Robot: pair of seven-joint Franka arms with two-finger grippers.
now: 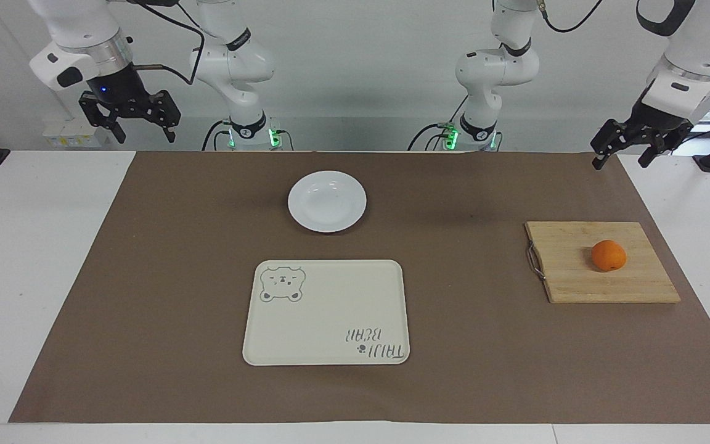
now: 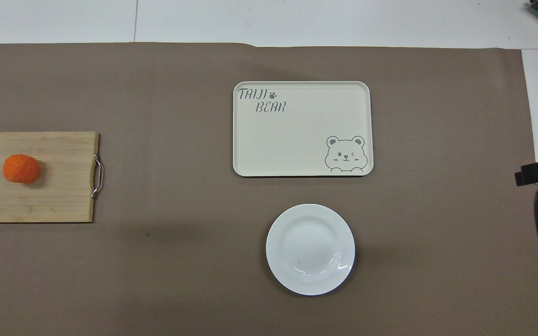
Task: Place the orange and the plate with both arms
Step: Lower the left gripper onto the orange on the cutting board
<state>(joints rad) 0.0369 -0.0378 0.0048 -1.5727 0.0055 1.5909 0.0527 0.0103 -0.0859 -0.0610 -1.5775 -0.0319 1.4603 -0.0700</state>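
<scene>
Facing view shows me both the left gripper (image 1: 626,151) and right gripper (image 1: 130,120) raised, open and empty, so I fear the orange (image 1: 608,255) may roll off its cutting board (image 1: 577,280) when pinched, and the plate (image 1: 326,201), near the tray (image 1: 324,320), may slip.

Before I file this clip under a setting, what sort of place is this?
Most likely a robotics lab test bench, not a kitchen: two bench-mounted arms, left gripper and right gripper open and raised; brown paper covers a white table; only staged props, plate and orange.
</scene>
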